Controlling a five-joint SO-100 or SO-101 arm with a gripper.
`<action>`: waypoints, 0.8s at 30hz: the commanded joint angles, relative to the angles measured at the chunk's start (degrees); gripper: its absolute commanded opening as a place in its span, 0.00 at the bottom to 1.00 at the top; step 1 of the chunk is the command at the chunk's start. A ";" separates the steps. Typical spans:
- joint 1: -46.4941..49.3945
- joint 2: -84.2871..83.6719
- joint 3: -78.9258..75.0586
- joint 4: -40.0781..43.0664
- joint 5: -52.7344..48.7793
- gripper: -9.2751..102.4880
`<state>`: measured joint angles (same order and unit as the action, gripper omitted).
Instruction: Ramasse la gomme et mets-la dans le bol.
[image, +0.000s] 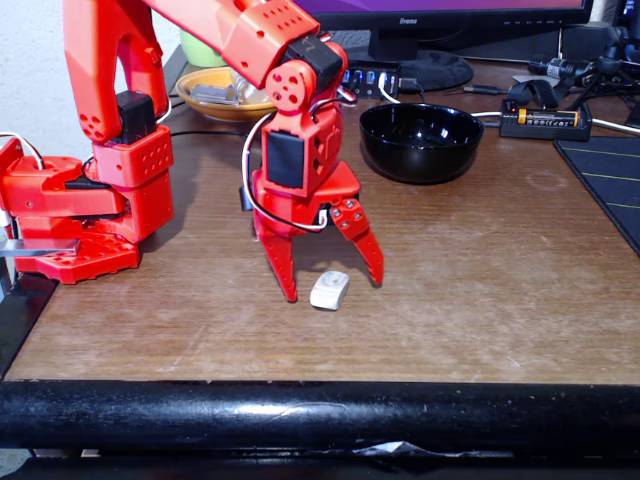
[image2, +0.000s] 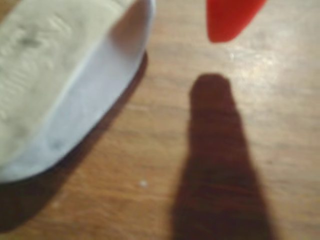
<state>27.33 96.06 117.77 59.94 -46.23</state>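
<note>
On the worn brown wooden surface (image: 480, 270), taking the glossy black round bowl (image: 421, 141) as the landmark, the fixed view reads from left to right: the red plastic arm's base (image: 85, 215) stands far to the bowl's left, and the arm bends over and down so that its red two-fingered pincer (image: 334, 285) points at the surface in front of the bowl and to its left. The pincer's fingers are spread apart and hold nothing. The small white rounded eraser (image: 330, 290) lies flat on the wood between the two fingertips, well in front of the bowl and outside it; whether either tip touches it cannot be told. Behind the bowl to its left sits a shallow yellow-brown dish (image: 222, 98); to its right lies a black holder with a yellow battery (image: 547, 119)

In the wrist view the eraser (image2: 60, 80) is a blurred pale block at the left, with one red fingertip (image2: 227, 17) at the top and its shadow on the wood
</note>
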 joint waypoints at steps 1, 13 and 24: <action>-0.35 0.35 -0.53 -0.62 0.09 0.39; -0.18 -3.16 1.41 -2.37 -0.70 0.38; -0.09 -4.13 1.67 -3.08 -0.97 0.36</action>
<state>27.42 92.20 119.27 58.01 -46.58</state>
